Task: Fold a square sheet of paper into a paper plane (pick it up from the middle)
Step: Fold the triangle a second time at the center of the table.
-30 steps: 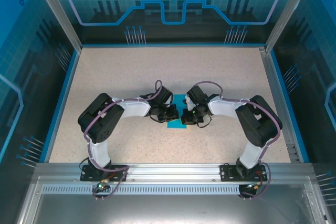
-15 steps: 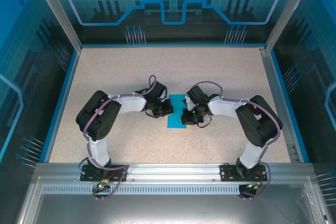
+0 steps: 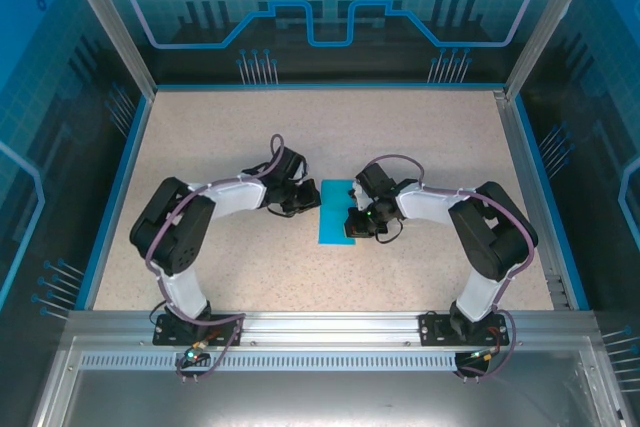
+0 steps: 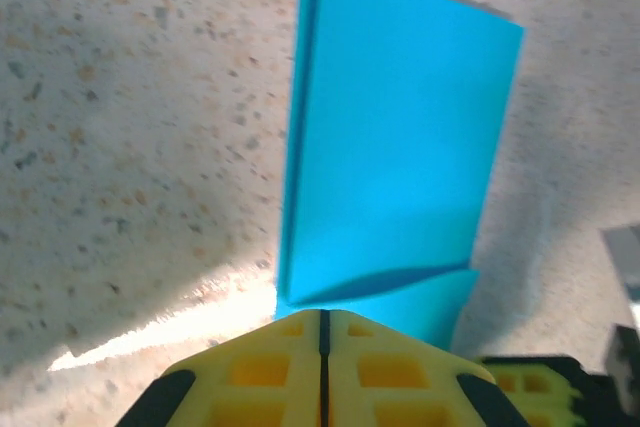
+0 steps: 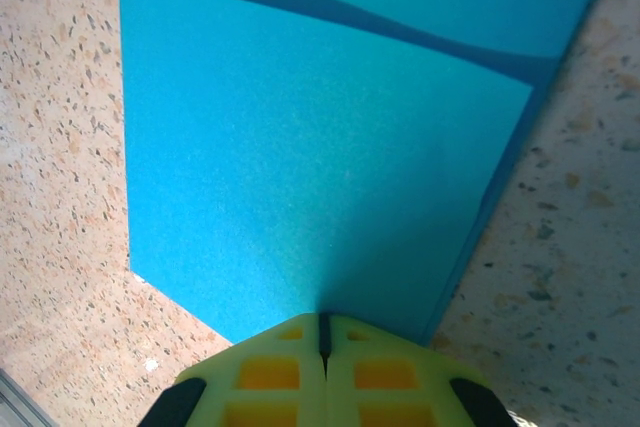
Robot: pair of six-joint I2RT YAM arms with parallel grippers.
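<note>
Square sheet of paper [image 3: 335, 212] [image 4: 390, 147] [image 5: 320, 167], folded double into a narrow strip, is lying flat mid-bench [image 3: 400, 127], with the left pincer [image 3: 305, 199] [image 4: 322, 322] hovering just beside its left edge, tips pressed together and holding nothing, and the right pincer [image 3: 352, 225] [image 5: 322, 322], likewise closed, sitting over its right edge.

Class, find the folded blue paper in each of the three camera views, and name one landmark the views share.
Top external: the folded blue paper lies mid-frame.
Left wrist: the paper sits centre-right, reaching the top.
Right wrist: the paper spans the top and centre.
Shared landmark: the speckled tabletop around it.
</note>
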